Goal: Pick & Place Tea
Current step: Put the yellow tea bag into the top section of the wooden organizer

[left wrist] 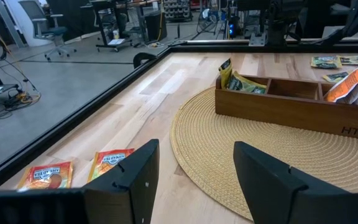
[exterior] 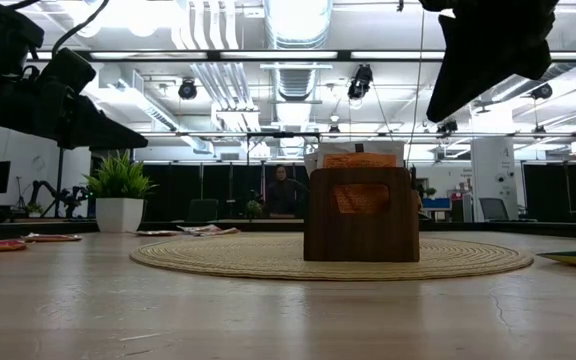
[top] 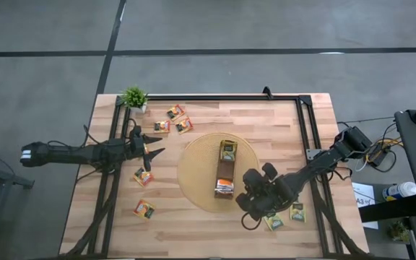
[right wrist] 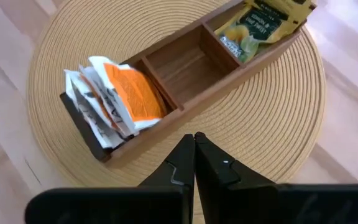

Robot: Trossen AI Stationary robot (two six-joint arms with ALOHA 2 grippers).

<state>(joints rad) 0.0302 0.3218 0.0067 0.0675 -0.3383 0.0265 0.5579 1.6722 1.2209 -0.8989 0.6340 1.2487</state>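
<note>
From my seat: right end effector [right wrist: 194,149] is pinched fully shut with nothing in it, hovering over the near edge of the round woven mat [top: 193,180], just beside the orange end of the wooden box [right wrist: 185,74]. Box has orange sachets [right wrist: 126,93] in one end slot, green-yellow sachets [right wrist: 260,25] in the other, middle slot bare. Three green-yellow sachets [top: 285,215] lie on the worktop [top: 193,238] right under the right arm, off the mat. Left end effector [left wrist: 194,171] is half open, empty, hanging above the worktop left of the mat; two orange sachets [left wrist: 76,171] lie loose just ahead of it, three more [top: 173,119] further back by the potted plant [top: 134,97]. I read this as between picks. Next move, my call: drop the right one onto a green-yellow sachet; flat packet, so it needs a low, edge-on pinch.
</note>
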